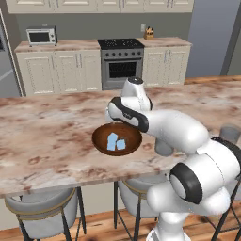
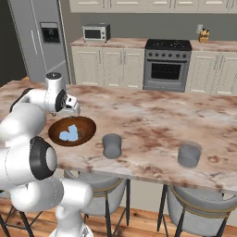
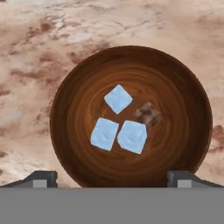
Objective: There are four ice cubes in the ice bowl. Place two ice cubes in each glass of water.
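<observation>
— Ice cubes [image 3: 118, 99], three of them by my count, sit near the middle of the ice bowl [image 3: 70, 87]. A fourth smudge lies beside them, darker and see-through, and I cannot tell whether it is a cube.

— Where is the bowl on the bench [image 1: 47, 127]?

— Close to the near edge, roughly midway along what I can see of it from the left base view. The two glasses stand further along that same edge: the nearer glass [image 2: 111, 146] just beside the bowl, the far glass [image 2: 189, 154] well apart from it.

— And the tool?

— The tool [image 3: 112, 179] hangs straight over the bowl, pointing down, its fingers spread wide with nothing between them. From the hand view the cubes lie directly ahead of it, inside the spread of the fingertips.

— So what does the next move turn on?

— I'd say the way the cubes crowd each other. Two of them [image 3: 119, 134] lie side by side, touching or nearly so, nearest the fingertips; the single one sits just beyond, a little apart. That lone cube looks the easier pick, with bare wood around it. A straight drop onto the pair risks nudging both.

— Any ice in the glasses?

— I cannot see into them well enough from either base view to tell.
</observation>
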Available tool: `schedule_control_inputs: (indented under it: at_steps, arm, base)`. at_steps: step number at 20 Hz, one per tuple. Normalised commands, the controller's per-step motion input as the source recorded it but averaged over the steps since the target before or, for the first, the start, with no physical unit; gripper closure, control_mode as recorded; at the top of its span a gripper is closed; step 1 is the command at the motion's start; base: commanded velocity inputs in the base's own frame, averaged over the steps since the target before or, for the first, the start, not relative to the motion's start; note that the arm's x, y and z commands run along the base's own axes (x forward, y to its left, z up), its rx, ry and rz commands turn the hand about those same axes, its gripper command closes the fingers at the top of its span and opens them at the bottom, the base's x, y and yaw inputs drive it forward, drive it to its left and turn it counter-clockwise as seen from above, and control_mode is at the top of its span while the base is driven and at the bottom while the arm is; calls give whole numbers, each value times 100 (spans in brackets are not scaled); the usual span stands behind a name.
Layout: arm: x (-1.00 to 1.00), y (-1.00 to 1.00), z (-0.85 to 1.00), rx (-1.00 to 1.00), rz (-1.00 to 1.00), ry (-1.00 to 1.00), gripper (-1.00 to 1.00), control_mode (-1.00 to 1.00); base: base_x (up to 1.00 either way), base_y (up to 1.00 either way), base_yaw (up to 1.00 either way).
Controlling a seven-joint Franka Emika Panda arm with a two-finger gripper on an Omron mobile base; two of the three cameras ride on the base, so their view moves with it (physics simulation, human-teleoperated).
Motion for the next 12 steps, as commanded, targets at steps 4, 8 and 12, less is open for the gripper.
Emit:
schedule_control_inputs:
  at_steps: [4,8,12]
  arm:
    - [34,9,-39,0,0,0,-100,-100]
    - [21,4,-36,0,1,0,-100,-100]
    - [1,0,-35,-6,16,0,-100,-100]
  base:
    - [0,0,0]
    - [0,0,0]
    - [0,0,0]
